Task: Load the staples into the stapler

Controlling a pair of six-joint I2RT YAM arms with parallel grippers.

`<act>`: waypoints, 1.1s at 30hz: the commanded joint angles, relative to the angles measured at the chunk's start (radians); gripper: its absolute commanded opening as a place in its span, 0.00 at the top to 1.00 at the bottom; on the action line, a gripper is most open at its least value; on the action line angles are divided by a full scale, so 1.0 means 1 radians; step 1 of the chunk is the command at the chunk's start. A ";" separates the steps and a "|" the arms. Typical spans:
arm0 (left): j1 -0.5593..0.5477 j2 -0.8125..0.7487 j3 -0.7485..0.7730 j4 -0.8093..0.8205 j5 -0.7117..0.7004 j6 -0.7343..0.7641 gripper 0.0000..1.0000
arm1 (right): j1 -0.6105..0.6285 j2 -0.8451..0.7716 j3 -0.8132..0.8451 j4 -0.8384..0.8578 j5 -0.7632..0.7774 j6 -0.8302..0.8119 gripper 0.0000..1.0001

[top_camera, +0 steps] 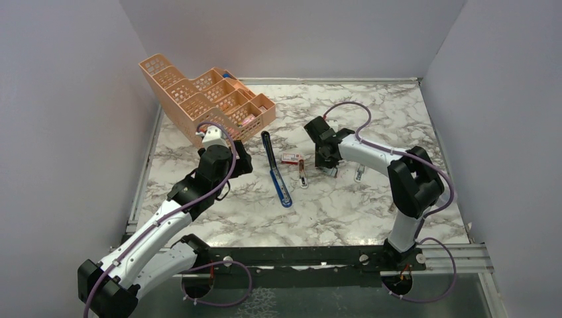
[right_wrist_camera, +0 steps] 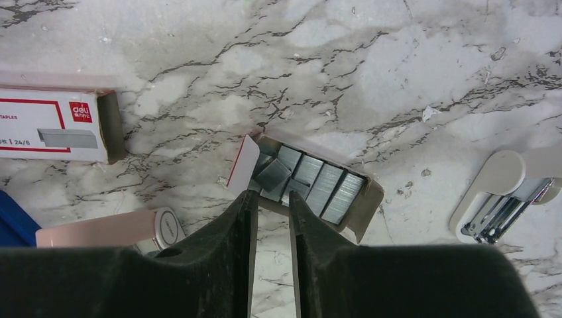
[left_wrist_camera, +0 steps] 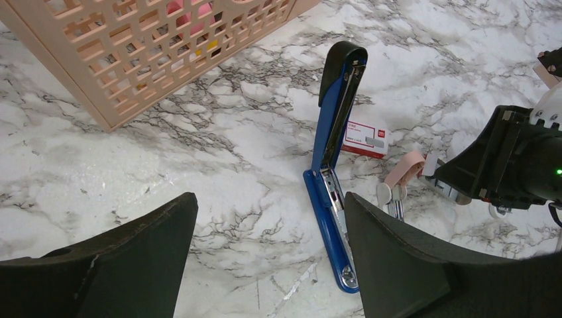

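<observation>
Several blocks of silvery-grey ribbed staples (right_wrist_camera: 311, 182) sit packed in a small open cardboard tray (right_wrist_camera: 368, 199) in the middle of the right wrist view, and one is knocked crooked at the tray's left end. The right gripper (right_wrist_camera: 270, 199) is right over that end, its black fingers (right_wrist_camera: 225, 245) drawn in to a thin slit with marble showing through. Honestly, I cannot tell whether the tips have pinched the crooked block or are only touching it. The slim blue stapler (top_camera: 275, 169) with the black cap lies folded wide open at the centre of the overhead view. Just right of it is a little red-and-white cardboard box (top_camera: 290, 158), and a small pink stapler lies between it and the right gripper. The left gripper (left_wrist_camera: 270, 199) is spread wide with nothing in it, hanging left of the stapler near the peach plastic mesh organiser (top_camera: 205, 96). So I'd say we're at the pick-up. To do it well I'd take one block by its long flat sides and squeeze softly so the strip doesn't snap. Then lift straight up clear of the tray wall and keep it level for the channel. The left one could pin the stapler's base so it doesn't skate.
</observation>
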 commanded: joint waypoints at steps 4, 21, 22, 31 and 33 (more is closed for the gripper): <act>0.007 0.000 -0.007 0.006 -0.028 0.011 0.18 | -0.013 0.040 -0.017 -0.013 -0.009 0.074 0.67; 0.007 -0.008 -0.010 -0.001 -0.038 0.007 0.18 | -0.013 0.016 -0.013 0.015 0.065 0.181 0.62; 0.007 -0.007 -0.009 -0.001 -0.039 0.007 0.18 | -0.013 0.016 -0.011 0.014 0.072 0.182 0.62; 0.007 -0.004 -0.011 -0.001 -0.037 0.004 0.18 | -0.013 0.035 0.014 0.000 0.112 0.168 0.59; 0.007 -0.004 -0.012 0.000 -0.037 0.004 0.18 | -0.013 0.036 0.018 0.002 0.113 0.162 0.56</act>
